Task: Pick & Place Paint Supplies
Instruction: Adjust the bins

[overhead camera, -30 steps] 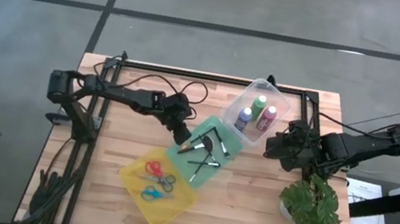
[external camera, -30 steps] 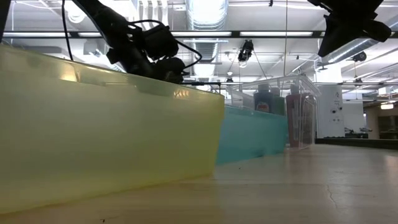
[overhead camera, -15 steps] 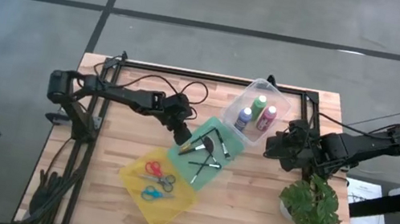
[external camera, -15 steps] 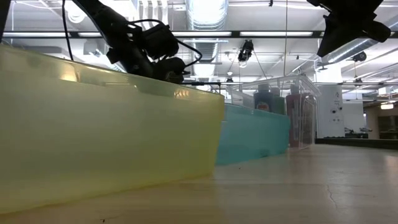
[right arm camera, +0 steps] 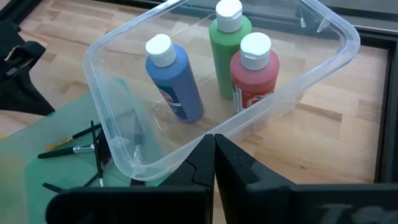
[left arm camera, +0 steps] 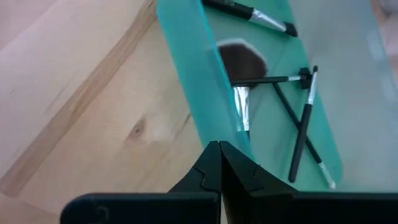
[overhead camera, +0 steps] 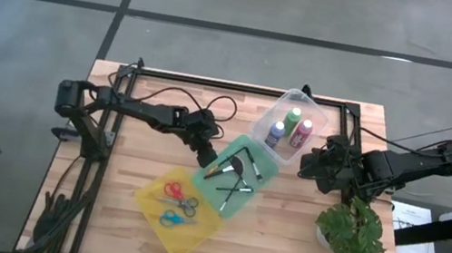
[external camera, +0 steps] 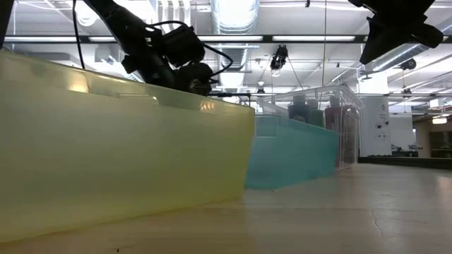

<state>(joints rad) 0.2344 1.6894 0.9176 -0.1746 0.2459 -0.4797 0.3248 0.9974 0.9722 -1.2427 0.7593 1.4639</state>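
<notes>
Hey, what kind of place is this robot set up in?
Likely a lab or industrial workshop: exposed ducting and strip lights overhead, a concrete floor, and a wooden table on a dark frame.

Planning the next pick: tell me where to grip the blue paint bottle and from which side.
Grip the blue paint bottle by its white cap or neck, coming straight down from above. It stands upright in the clear bin, whose walls block a side approach, and the green bottle stands close beside it.
</notes>
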